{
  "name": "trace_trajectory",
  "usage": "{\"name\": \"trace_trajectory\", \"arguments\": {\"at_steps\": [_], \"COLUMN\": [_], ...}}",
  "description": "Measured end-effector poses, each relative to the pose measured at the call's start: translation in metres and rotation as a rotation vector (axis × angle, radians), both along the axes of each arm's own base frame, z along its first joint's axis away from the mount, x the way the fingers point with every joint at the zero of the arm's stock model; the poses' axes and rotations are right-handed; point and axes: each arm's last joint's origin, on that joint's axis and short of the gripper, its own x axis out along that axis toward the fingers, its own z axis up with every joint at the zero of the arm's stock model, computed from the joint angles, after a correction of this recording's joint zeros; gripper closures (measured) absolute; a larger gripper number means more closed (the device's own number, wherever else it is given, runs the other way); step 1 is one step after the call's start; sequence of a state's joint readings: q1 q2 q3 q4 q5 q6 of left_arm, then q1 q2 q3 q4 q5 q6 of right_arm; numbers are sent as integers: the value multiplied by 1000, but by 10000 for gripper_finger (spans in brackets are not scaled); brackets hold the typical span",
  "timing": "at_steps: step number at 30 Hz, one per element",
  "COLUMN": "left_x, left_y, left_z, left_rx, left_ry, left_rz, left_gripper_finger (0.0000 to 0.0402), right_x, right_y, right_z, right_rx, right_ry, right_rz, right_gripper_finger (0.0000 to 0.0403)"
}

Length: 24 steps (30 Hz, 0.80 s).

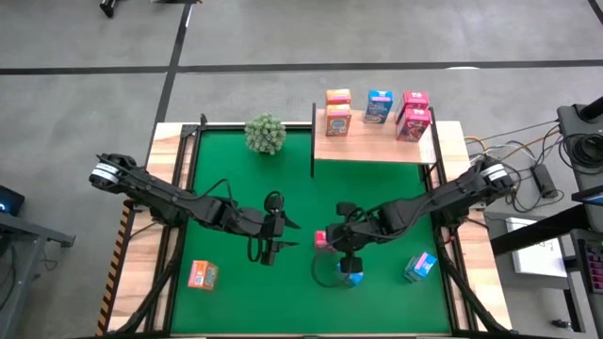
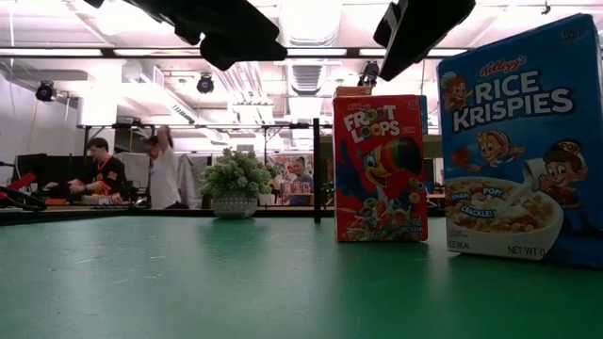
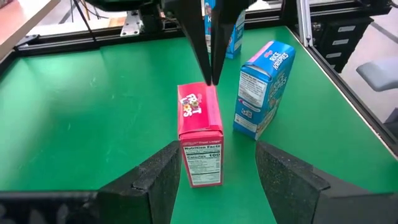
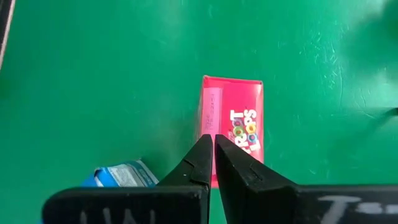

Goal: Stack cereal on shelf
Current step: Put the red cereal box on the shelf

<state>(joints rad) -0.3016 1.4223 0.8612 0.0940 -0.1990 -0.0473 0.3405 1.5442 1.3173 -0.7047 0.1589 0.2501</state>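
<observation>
The red-pink Froot Loops box (image 3: 200,134) stands upright on the green mat (image 1: 236,179) of the worktop, just beside a blue Rice Krispies box (image 3: 262,87). The right claw (image 4: 212,158) is held directly over its top edge with fingers pressed together, gripping nothing, apparently to steady or nudge it. The left claw (image 3: 214,180) is partly open, level with the box, seemingly lined up for a side grasp. The shelf (image 1: 372,148) at the far edge already carries several boxes.

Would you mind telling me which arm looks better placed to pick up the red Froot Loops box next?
Probably the right: the right gripper hangs shut directly above the red box; the left gripper, open, faces it from the side.
</observation>
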Motion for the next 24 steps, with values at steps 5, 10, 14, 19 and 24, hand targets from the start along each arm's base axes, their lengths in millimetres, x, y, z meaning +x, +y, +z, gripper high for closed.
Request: {"name": "trace_trajectory", "arguments": {"at_steps": [5, 10, 14, 19, 24], "left_x": [0, 0, 0, 0, 0], "left_y": [0, 0, 0, 0, 0], "left_z": [-1, -1, -1, 0, 0], "left_rx": [-1, 3, 4, 4, 5], "left_ry": [7, 6, 6, 5, 5], "left_rz": [1, -1, -2, -2, -2], "left_gripper_finger": [212, 212, 212, 212, 212], "right_x": [4, 4, 4, 5, 12], "right_y": [1, 1, 0, 0, 2], "right_z": [-5, -6, -4, -11, -28], "right_rx": [2, 13, -19, -26, -43], "right_ry": [13, 13, -7, 12, 60], "right_rz": [-10, -34, -72, -86, -85], "right_gripper_finger": [358, 277, 197, 113, 78]}}
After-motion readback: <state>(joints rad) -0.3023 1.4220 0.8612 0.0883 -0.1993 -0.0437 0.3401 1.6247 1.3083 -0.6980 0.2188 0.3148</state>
